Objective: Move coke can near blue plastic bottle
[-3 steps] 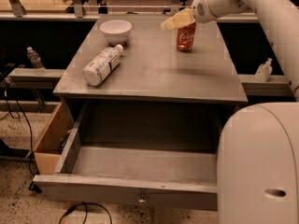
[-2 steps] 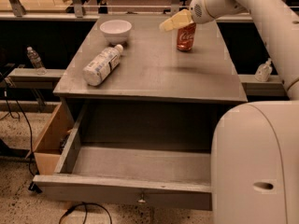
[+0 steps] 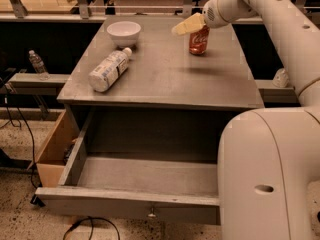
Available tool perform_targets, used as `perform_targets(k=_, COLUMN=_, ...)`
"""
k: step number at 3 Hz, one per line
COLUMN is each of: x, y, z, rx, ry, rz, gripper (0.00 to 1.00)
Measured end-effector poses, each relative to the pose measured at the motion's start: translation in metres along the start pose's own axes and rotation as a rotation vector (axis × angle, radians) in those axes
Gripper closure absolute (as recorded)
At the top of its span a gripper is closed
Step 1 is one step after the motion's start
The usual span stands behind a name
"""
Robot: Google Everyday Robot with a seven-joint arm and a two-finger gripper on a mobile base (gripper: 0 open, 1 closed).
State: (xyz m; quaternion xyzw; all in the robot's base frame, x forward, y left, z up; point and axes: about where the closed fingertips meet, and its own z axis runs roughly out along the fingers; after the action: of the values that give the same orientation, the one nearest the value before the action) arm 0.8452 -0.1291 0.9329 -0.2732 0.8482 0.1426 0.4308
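Observation:
The coke can (image 3: 198, 40), red with white script, stands upright on the grey table top towards its back right. My gripper (image 3: 187, 25) hangs just above and to the left of the can's top, at the end of the white arm that comes in from the upper right; it partly covers the can's rim. The blue plastic bottle (image 3: 109, 69), pale with a white cap and a printed label, lies on its side at the left of the table, well apart from the can.
A white bowl (image 3: 123, 32) sits at the table's back left. An open drawer (image 3: 140, 179) juts out below the table (image 3: 165, 84). A small clear water bottle (image 3: 36, 63) stands on the left ledge and a pump bottle (image 3: 281, 77) on the right ledge. My white body (image 3: 270, 174) fills the lower right.
My gripper has dipped slightly down and left over the can. My body in the foreground has shifted a little left. The can and the bottle have not moved.

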Motion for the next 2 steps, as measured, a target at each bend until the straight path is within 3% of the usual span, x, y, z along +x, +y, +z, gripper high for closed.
perform_targets(k=2, x=0.0103, y=-0.0173, z=0.0127, rx=0.027, ry=0.015, rz=0.033, gripper=0.47)
